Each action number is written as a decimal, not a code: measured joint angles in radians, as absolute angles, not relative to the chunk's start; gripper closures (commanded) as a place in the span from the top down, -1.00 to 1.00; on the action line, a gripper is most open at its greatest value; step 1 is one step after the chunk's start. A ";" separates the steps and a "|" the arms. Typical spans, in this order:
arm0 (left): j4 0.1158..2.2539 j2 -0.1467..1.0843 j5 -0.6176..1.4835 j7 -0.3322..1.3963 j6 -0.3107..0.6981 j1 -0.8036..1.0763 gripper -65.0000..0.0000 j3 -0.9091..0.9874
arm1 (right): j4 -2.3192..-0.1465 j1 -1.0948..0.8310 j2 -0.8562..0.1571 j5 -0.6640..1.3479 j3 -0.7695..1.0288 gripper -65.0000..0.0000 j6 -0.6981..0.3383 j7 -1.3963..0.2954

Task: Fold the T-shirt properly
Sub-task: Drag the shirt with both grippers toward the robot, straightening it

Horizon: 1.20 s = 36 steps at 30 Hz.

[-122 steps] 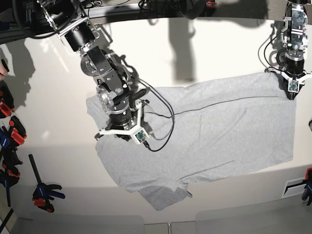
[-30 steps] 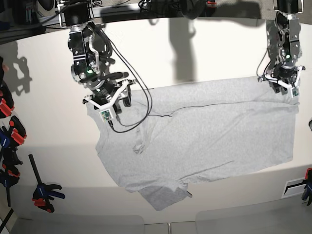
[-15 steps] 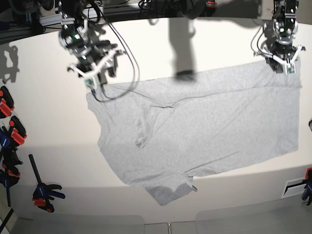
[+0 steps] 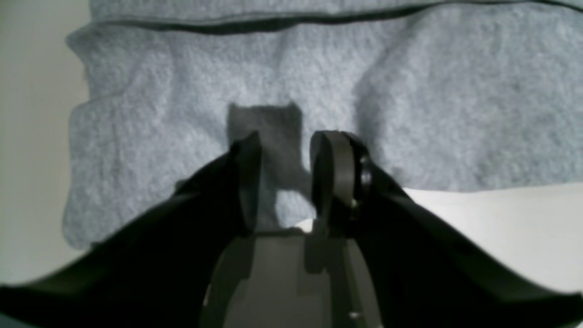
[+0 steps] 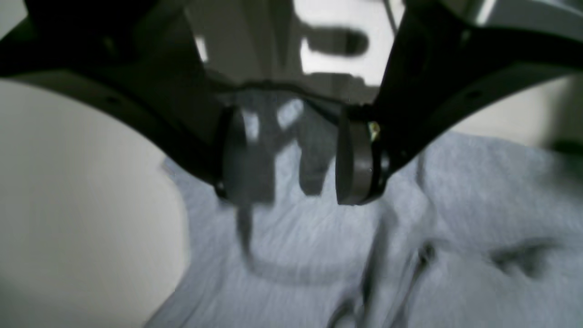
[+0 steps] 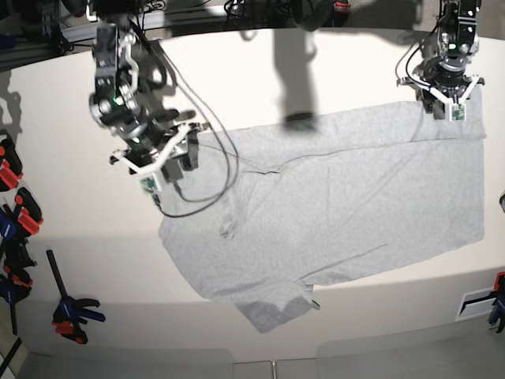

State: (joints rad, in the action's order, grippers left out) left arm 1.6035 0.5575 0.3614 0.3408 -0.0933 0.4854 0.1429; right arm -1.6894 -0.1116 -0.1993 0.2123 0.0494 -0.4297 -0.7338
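Looking at where the two arms sit, I'd guess the idea is to get the T-shirt (image 6: 331,205) stretched flat before any actual folding. It lies spread on the white surface (image 6: 71,237), and each arm is at one end of the same far edge of the cloth.

The left claw (image 4: 284,175) has its jaws a little apart with grey fabric showing in the gap. It's hovering right over the cloth corner, and I can't honestly tell if it's pinching a fold or just sitting above it; nothing looks bunched between the pads. A dark hem line runs across the fabric just beyond the claw, and bare surface shows beside it.

The right claw (image 5: 291,155) is only partly open, nothing between the fingers. Below and ahead of it the shirt is rumpled into a few creases, with the cloth edge and bare surface off to one side. In the base view this claw (image 6: 170,158) sits over the sleeve end, and a black cable loops down from it across the fabric.

My read: the wrinkles near the right claw are why it's parked there, so that end probably still needs tugging out.

Count-wise: one T-shirt, two arms, two claws. On the same side as the right claw, at the surface's edge, there are several red-and-black clamps (image 6: 75,312); I can't get an exact number.
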 measured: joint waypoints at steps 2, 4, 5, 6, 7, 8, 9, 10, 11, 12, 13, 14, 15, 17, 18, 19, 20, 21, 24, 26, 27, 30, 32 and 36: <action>1.604 0.558 0.361 0.342 -0.093 0.484 -0.38 0.143 | -1.624 -0.065 -0.200 0.207 0.041 -0.09 -0.426 -0.762; 1.604 0.558 0.362 0.354 -0.093 0.482 -0.38 0.143 | -1.551 -0.029 -0.202 0.181 0.038 -0.09 -0.426 -0.751; 1.604 0.557 0.362 0.373 -0.093 0.480 -0.38 0.143 | -1.514 -0.016 -0.202 0.178 0.037 -0.09 -0.423 -0.748; 1.603 0.557 0.362 0.375 -0.094 0.479 -0.38 0.143 | -1.478 -0.010 -0.202 0.170 0.035 -0.09 -0.424 -0.748; 1.603 0.558 0.362 0.376 -0.093 0.479 -0.38 0.143 | -1.453 -0.010 -0.201 0.162 0.035 -0.09 -0.424 -0.710; 1.603 0.560 0.361 0.391 -0.094 0.478 -0.38 0.143 | -1.434 -0.004 -0.202 0.158 0.035 -0.09 -0.424 -0.705; 1.603 0.560 0.362 0.390 -0.094 0.479 -0.38 0.143 | -1.421 0.001 -0.202 0.158 0.035 -0.09 -0.426 -0.701; 1.603 0.560 0.362 0.390 -0.094 0.479 -0.38 0.143 | -1.409 0.004 -0.202 0.154 0.035 -0.09 -0.427 -0.696; 1.603 0.560 0.362 0.393 -0.094 0.479 -0.38 0.143 | -1.403 0.003 -0.202 0.153 0.035 -0.09 -0.427 -0.696; 1.604 0.560 0.362 0.394 -0.094 0.479 -0.38 0.148 | -1.402 0.002 -0.202 0.150 0.035 -0.09 -0.427 -0.694; 1.604 0.560 0.362 0.398 -0.094 0.478 -0.38 0.157 | -1.402 -0.001 -0.202 0.150 0.035 -0.09 -0.427 -0.687; 1.604 0.560 0.364 0.402 -0.094 0.476 -0.38 0.171 | -1.402 0.000 -0.202 0.150 0.035 -0.09 -0.426 -0.680; 1.604 0.559 0.376 0.402 -0.094 0.471 -0.38 0.190 | -1.402 0.000 -0.202 0.150 0.035 -0.09 -0.427 -0.678; 1.603 0.560 0.433 0.409 -0.093 0.450 -0.38 0.235 | -1.402 0.000 -0.202 0.150 0.035 -0.09 -0.427 -0.678; 1.600 0.560 0.456 0.423 -0.073 0.434 -0.38 0.255 | -1.402 0.000 -0.202 0.150 0.035 -0.09 -0.427 -0.677; 1.590 0.563 0.485 0.437 -0.039 0.416 -0.38 0.268 | -1.402 0.000 -0.202 0.150 0.035 -0.09 -0.427 -0.677; 1.575 0.565 0.505 0.450 -0.004 0.399 -0.38 0.275 | -1.402 0.000 -0.202 0.150 0.036 -0.09 -0.427 -0.678; 1.548 0.565 0.506 0.450 0.022 0.387 -0.38 0.275 | -1.402 0.000 -0.202 0.150 0.036 -0.09 -0.427 -0.678; 1.431 0.548 0.521 0.441 0.057 0.345 -0.38 0.273 | -1.402 0.000 -0.202 0.154 0.036 -0.09 -0.427 -0.679; 1.351 0.542 0.567 0.450 0.083 0.315 -0.38 0.276 | -1.402 0.000 -0.202 0.154 0.036 -0.09 -0.427 -0.693; 1.316 0.544 0.593 0.471 0.100 0.287 -0.38 0.279 | -1.402 0.000 -0.202 0.155 0.036 -0.09 -0.427 -0.705; 1.264 0.564 0.640 0.561 0.158 0.242 -0.38 0.290 | -1.402 0.000 -0.202 0.157 0.036 -0.09 -0.428 -0.751; 1.262 0.564 0.658 0.559 0.170 0.245 -0.38 0.294 | -1.402 0.000 -0.202 0.157 0.036 -0.09 -0.427 -0.760; 1.277 0.562 0.670 0.566 0.170 0.257 -0.38 0.294 | -1.405 -0.025 -0.214 0.159 0.036 -0.09 -0.428 -0.743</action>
